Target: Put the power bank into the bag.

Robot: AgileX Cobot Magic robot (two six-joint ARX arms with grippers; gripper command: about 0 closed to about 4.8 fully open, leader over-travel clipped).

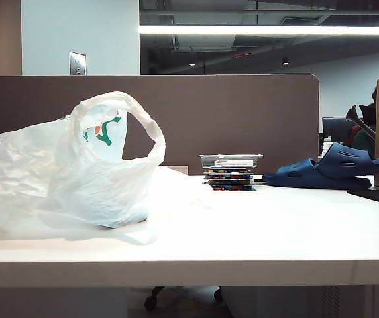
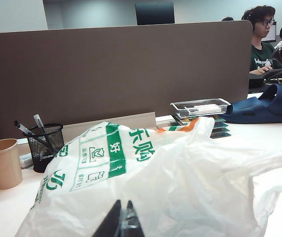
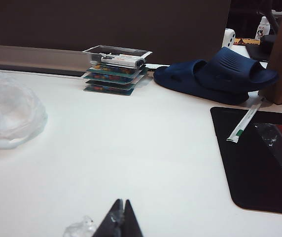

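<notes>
Bag [image 1: 77, 169] of crinkly white plastic lies slumped on the left of the table [image 1: 275, 232], one loop handle standing up beside its green-and-orange logo — the power bank shows in no view. Left gripper [image 2: 123, 222] is raised just before the bag, jaws pressed together and empty. Right gripper [image 3: 120, 219] hangs over bare tabletop, likewise pinched closed — box stack [image 3: 115, 69] and blue sandals [image 3: 215, 74] lie well beyond it.

The left gripper [image 2: 122, 220] shows only in its own wrist view, fingertips pressed together with no gap, pointing level toward the far side. The right gripper [image 3: 120, 218] likewise appears only in its wrist view, jaws closed tight, holding nothing. Neither arm is visible in the exterior view
</notes>
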